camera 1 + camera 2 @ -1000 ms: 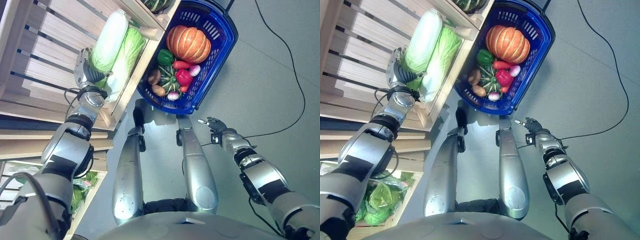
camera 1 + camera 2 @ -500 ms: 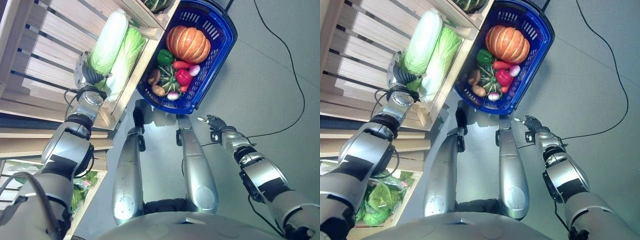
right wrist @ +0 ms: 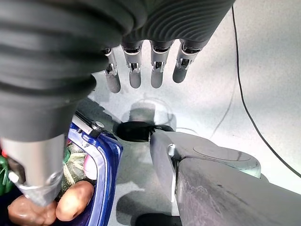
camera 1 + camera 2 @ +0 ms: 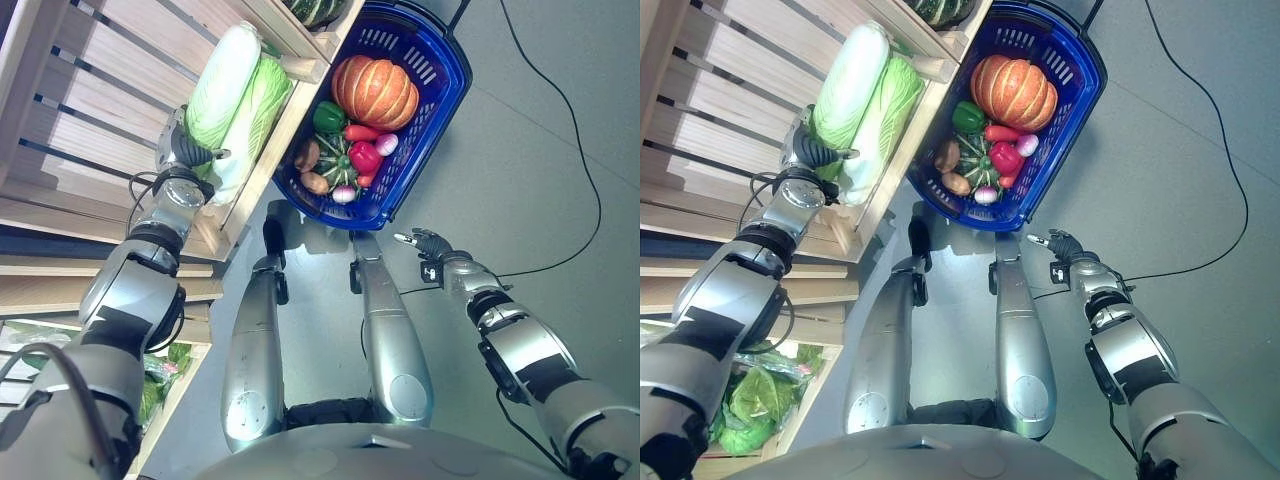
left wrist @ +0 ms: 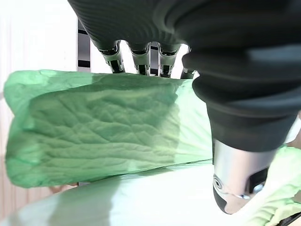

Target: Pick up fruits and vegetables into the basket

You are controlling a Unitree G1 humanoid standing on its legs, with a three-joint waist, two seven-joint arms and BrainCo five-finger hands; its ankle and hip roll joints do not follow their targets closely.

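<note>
Left eye view: blue basket (image 4: 440,95) on grey floor (image 4: 520,170) (beside wooden shelving (image 4: 90,110)).

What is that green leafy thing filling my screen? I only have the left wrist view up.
Observer: It is a napa cabbage lying on a wooden shelf, with a second cabbage right beside it.
Operator: Is the left hand gripping it?
Observer: From the head camera the left hand is at the cabbage's lower end, fingers reaching over it; I cannot tell whether they are closed on it.
Operator: Where is the basket?
Observer: The blue basket sits on the floor beside the shelf, holding a pumpkin, peppers and other vegetables.
Operator: And the other hand?
Observer: The right hand hangs open over the floor, below the basket, holding nothing.
</note>
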